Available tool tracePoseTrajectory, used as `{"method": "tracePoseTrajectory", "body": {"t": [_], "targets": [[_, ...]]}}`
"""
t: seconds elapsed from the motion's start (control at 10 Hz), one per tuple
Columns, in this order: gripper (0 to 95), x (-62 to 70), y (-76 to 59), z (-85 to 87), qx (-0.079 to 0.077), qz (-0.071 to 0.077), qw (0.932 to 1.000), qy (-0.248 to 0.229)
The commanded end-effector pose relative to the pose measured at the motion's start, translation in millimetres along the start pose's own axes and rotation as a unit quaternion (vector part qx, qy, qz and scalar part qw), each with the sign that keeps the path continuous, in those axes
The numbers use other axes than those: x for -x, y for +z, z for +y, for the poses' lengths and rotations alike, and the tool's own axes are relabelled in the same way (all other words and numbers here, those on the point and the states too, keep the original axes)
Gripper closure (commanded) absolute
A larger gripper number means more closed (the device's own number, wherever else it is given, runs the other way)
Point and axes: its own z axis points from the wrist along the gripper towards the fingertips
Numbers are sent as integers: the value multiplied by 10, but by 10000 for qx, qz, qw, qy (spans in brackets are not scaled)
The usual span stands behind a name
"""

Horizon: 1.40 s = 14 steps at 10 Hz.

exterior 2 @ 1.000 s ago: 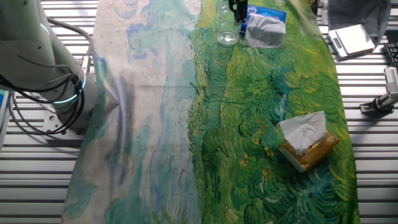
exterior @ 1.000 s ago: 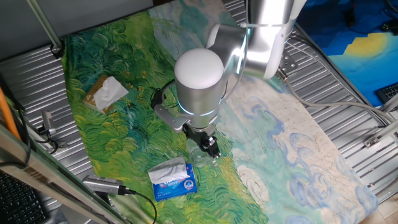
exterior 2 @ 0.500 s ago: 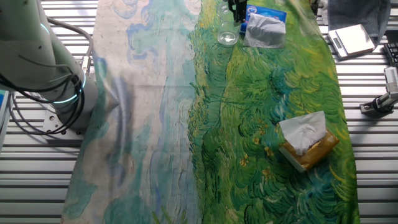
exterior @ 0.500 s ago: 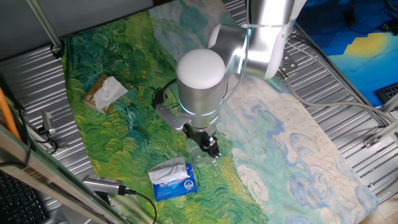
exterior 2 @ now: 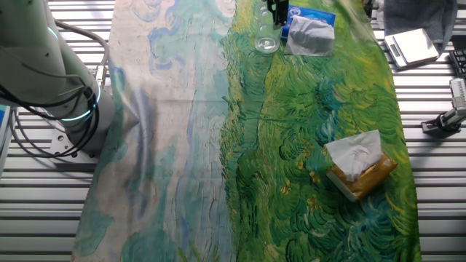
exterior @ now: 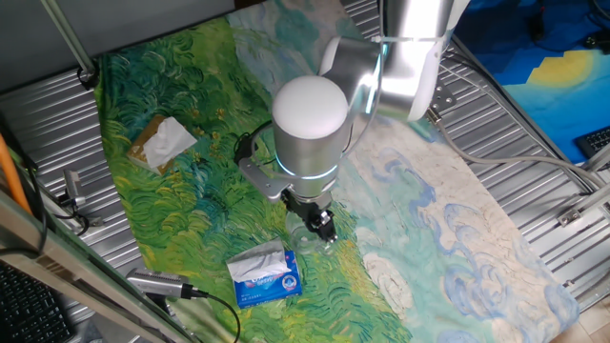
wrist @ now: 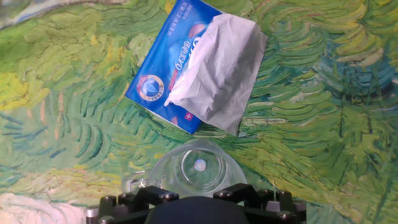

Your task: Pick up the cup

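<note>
The cup [exterior: 310, 240] is small and clear and stands on the green painted cloth, just right of the blue-and-white tissue packet [exterior: 266, 273]. My gripper [exterior: 320, 227] hangs straight down right at the cup, its dark fingers at the cup's upper part. In the other fixed view the cup [exterior 2: 266, 41] stands at the top edge with the gripper [exterior 2: 277, 10] close beside its top. In the hand view the cup [wrist: 196, 168] lies directly below the gripper's black body [wrist: 196, 210]; the fingertips are hidden, so I cannot see how the jaws stand.
The tissue packet [wrist: 186, 65] lies close beside the cup. A brown tissue box [exterior: 160, 143] sits at the far left of the cloth [exterior: 191, 86]. Metal slats border the cloth, and a cable with a plug [exterior: 162, 284] lies at its front edge.
The gripper has closed very slightly over the cup. The cup and the packet have not moved.
</note>
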Motion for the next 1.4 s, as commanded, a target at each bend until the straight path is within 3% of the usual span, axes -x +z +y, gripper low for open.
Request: {"method": "tracePoseTrajectory", "body": {"t": [0.1,0.3,0.5,0.6,1.1,1.4], "targets": [[950,-11,-41,-14,32,-15,10000,85],[950,-37,-141,-139,76,-18,9999,70],[950,-83,-260,-383,131,-35,9999,-10],[950,-116,-366,-582,140,-22,9999,-78],[950,-230,-904,-1216,202,102,9992,-317],[950,-379,-1165,-1480,183,187,9988,-409]]}}
